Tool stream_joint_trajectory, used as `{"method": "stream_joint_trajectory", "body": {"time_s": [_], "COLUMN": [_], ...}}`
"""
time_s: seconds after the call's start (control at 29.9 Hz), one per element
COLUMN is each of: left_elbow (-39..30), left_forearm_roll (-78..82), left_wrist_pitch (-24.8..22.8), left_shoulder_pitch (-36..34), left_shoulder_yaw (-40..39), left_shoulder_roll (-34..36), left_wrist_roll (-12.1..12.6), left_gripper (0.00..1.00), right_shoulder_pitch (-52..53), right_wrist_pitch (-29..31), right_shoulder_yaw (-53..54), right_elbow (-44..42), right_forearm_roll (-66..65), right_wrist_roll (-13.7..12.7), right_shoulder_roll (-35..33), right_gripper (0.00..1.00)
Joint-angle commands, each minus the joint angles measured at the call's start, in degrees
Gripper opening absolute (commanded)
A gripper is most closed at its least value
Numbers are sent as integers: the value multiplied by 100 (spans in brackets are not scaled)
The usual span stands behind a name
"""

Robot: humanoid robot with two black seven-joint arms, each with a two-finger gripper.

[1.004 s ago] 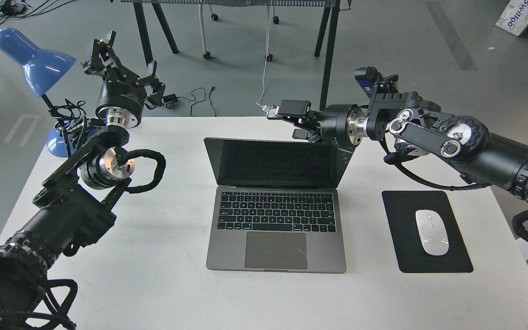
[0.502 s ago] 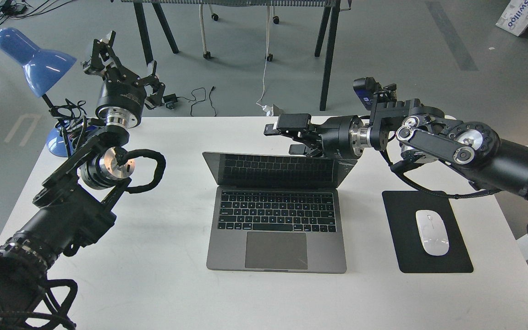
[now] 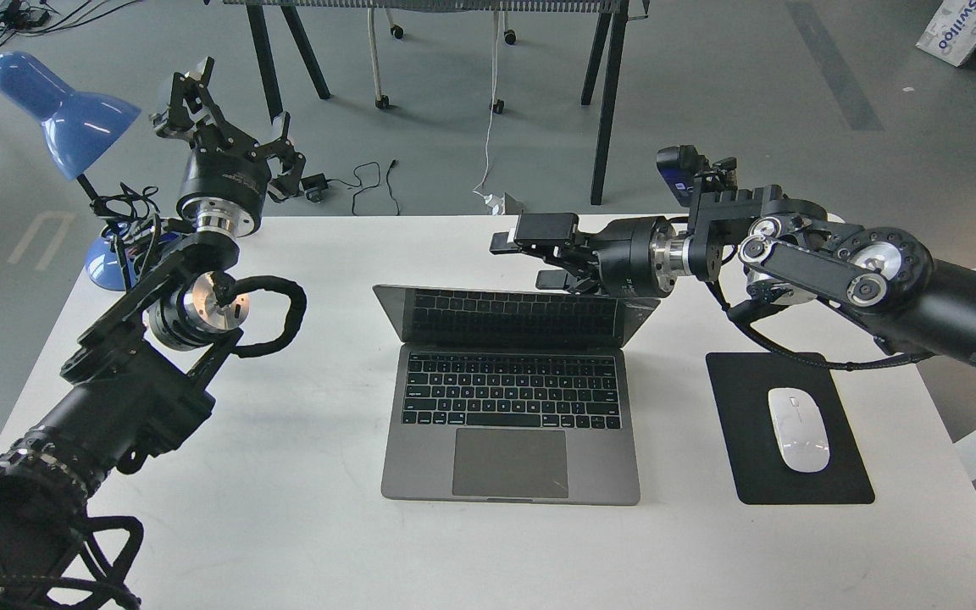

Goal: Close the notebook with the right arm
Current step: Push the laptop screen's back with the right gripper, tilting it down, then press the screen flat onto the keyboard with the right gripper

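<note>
The space-grey notebook (image 3: 509, 440) lies in the middle of the white table (image 3: 302, 525), its base flat. Its lid (image 3: 513, 315) stands open behind the black keyboard, and the dark screen shows only as a narrow band. My right arm reaches in from the right. My right gripper (image 3: 524, 259) is open and empty, right behind the lid's top edge on its right half; whether it touches the lid I cannot tell. My left gripper (image 3: 234, 106) is open and empty, raised high at the back left near the lamp.
A black mouse pad (image 3: 742, 457) with a white mouse (image 3: 798, 429) lies right of the notebook, under my right forearm. A blue desk lamp (image 3: 64, 110) stands at the table's back left corner. Table legs and cables are on the floor behind.
The lid has tipped forward a little. My right gripper has moved down and towards me behind it. The left arm has not moved.
</note>
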Motion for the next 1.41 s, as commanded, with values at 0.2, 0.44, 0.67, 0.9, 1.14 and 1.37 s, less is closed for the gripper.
{"method": "stream_joint_trajectory", "body": {"time_s": [0.2, 0.44, 0.67, 0.9, 1.14, 1.37], "left_elbow": [0, 0, 0, 0, 0, 0], "left_forearm_roll": [-7, -7, -7, -7, -7, -7], "left_wrist_pitch": [9, 0, 0, 0, 0, 0], "left_shoulder_pitch": [0, 0, 0, 0, 0, 0], "left_shoulder_yaw": [0, 0, 0, 0, 0, 0], "left_shoulder_roll": [0, 0, 0, 0, 0, 0], "left_wrist_roll": [0, 0, 0, 0, 0, 0], "left_gripper": [100, 100, 100, 100, 100, 100], "right_shoulder_pitch": [-237, -368, -588, -939, -1186, -1318], "right_wrist_pitch": [0, 0, 0, 0, 0, 0], "right_shoulder_yaw": [44, 18, -17, -26, -26, -175], "right_elbow": [253, 456, 517, 544, 526, 482], "right_forearm_roll": [9, 9, 0, -27, -97, -185], "right_wrist_roll": [-1, -1, -18, -36, -132, -150], "right_shoulder_roll": [1, -8, 36, 53, 132, 229], "right_gripper": [100, 100, 100, 100, 100, 100]}}
